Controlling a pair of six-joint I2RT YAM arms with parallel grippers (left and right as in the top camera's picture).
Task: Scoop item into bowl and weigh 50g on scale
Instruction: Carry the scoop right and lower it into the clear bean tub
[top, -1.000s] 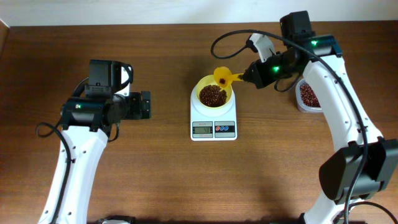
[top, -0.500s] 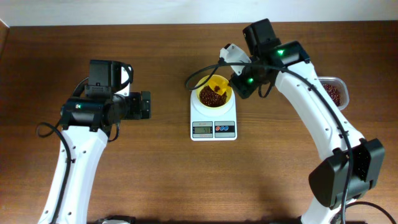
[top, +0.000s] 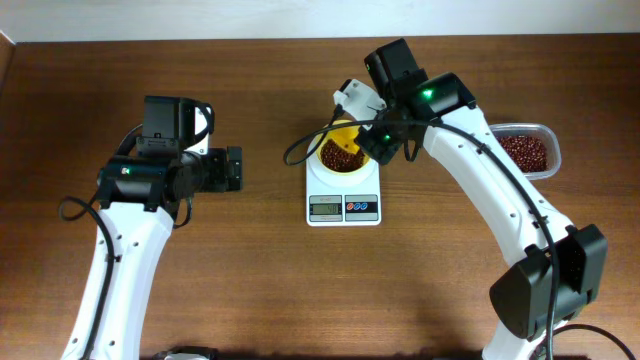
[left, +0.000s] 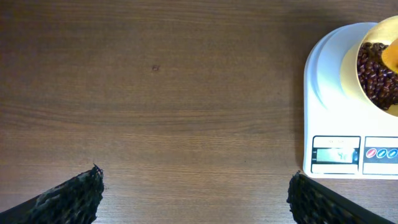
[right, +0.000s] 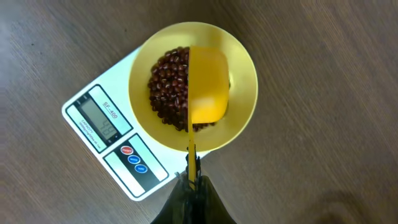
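The pale-yellow bowl (top: 346, 146) holds dark red-brown beans (top: 340, 153) and stands on the white scale (top: 343, 195). My right gripper (top: 380, 145) is shut on the handle of a yellow scoop (right: 208, 87), whose head is turned over above the beans (right: 169, 81) in the bowl (right: 239, 118). The scale (right: 93, 121) shows its display and coloured buttons in the right wrist view. My left gripper (top: 234, 168) is open and empty over bare wood, left of the scale (left: 329, 93). The bowl (left: 364, 71) shows at the right edge of the left wrist view.
A clear plastic container (top: 524, 152) with more beans sits at the right, beyond my right arm. The table's far edge runs along the top of the overhead view.
My right arm shifted slightly left, keeping the scoop over the bowl and turning it over above the beans. The left arm has not moved.
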